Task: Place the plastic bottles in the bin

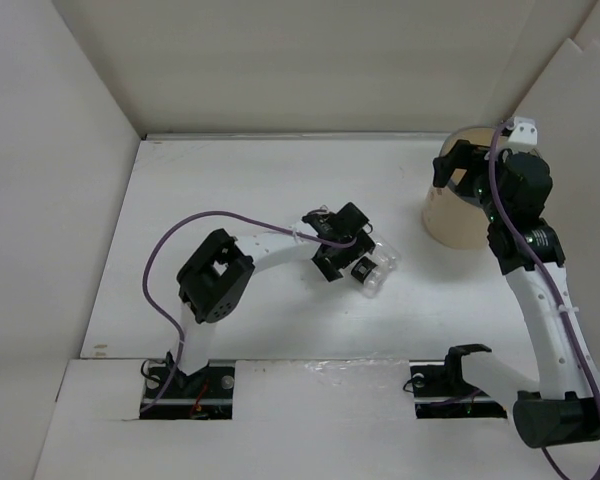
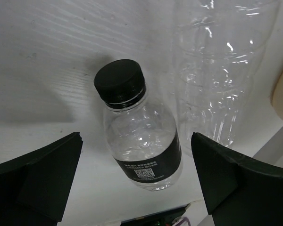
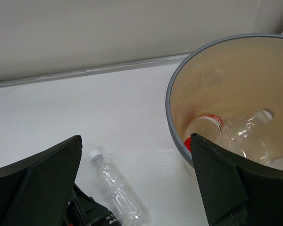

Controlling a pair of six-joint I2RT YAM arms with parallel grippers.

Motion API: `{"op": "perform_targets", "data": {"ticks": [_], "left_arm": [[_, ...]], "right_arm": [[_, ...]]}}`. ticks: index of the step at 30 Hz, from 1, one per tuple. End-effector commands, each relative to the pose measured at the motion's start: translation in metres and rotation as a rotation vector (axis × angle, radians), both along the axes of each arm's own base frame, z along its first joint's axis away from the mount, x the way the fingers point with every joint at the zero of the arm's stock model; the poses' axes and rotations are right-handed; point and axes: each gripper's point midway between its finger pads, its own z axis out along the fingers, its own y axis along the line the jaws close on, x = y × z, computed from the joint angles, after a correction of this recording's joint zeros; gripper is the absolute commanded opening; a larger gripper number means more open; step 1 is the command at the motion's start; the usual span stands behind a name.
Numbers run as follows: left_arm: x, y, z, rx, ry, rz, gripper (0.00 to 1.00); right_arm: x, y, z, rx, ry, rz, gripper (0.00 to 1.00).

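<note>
A small clear bottle with a black cap and black label lies on the white table between the jaws of my open left gripper, which do not touch it. A larger clear bottle with a white cap lies right beside it. Both show in the top view, the black-label bottle and the clear one, under my left gripper. My right gripper is open and empty above the near rim of the tan bin. Inside the bin lie a red-capped bottle and a white-capped clear bottle.
Cardboard walls enclose the table on the left, back and right. The bin stands at the back right near the wall. In the right wrist view the clear bottle lies on the table left of the bin.
</note>
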Motion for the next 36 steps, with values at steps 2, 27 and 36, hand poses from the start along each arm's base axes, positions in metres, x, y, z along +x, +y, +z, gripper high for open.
{"op": "perform_targets", "data": {"ticks": [2,27,36], "left_arm": [[-0.006,0.007,-0.002,0.003,0.034,0.073,0.94],[-0.007,0.093,0.041,0.145,-0.157,0.197,0.16],[0.06,0.103,0.238,0.039,-0.813,0.005,0.12]], "right_arm": [[-0.013,0.005,0.021,0.016,-0.075,0.024,1.0],[-0.033,0.087,0.018,-0.026,-0.107,0.482,1.0],[-0.056,0.2,-0.001,0.028,-0.131,0.942,1.0]]}}
